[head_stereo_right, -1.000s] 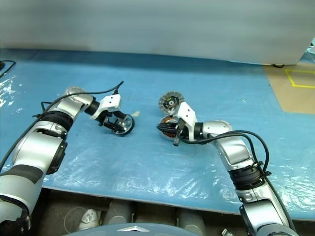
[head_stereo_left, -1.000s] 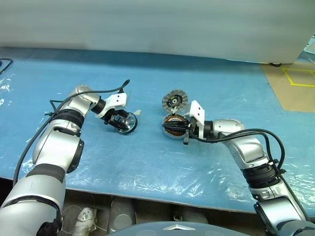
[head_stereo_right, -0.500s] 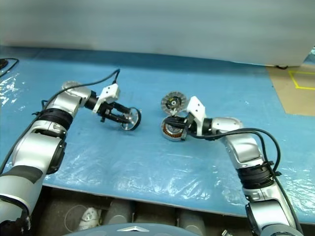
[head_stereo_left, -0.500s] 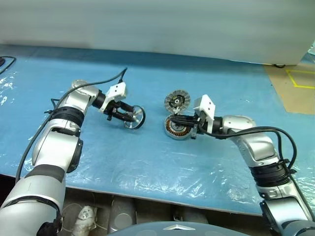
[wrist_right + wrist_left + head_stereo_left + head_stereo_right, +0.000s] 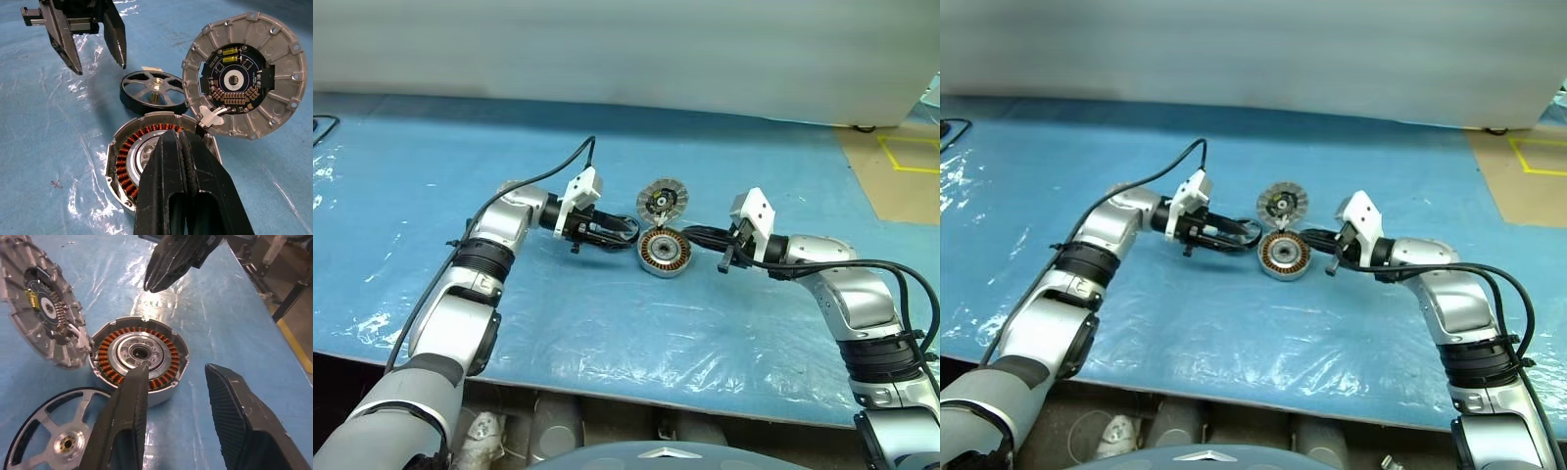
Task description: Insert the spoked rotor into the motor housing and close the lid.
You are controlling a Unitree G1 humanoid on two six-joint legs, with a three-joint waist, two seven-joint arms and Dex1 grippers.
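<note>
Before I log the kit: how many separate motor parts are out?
3: the motor housing flat on the blue sheet, the lid hinged upright at its rim, and the spoked rotor lying beside it.

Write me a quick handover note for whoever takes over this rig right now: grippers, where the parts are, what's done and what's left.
Left gripper: open, empty, hovering beside the motor housing.
Right gripper: shut, empty, pointing at the housing from the other side.
Housing: on the blue table cover, coils facing up, nothing inside it.
Spoked rotor: lying flat on the cover next to the housing, not gripped.
Lid: standing open at the housing's far edge, black hub facing the camera.
Done: rotor brought beside the housing.
Left: lift the rotor, seat it in the housing, close the lid.
</note>
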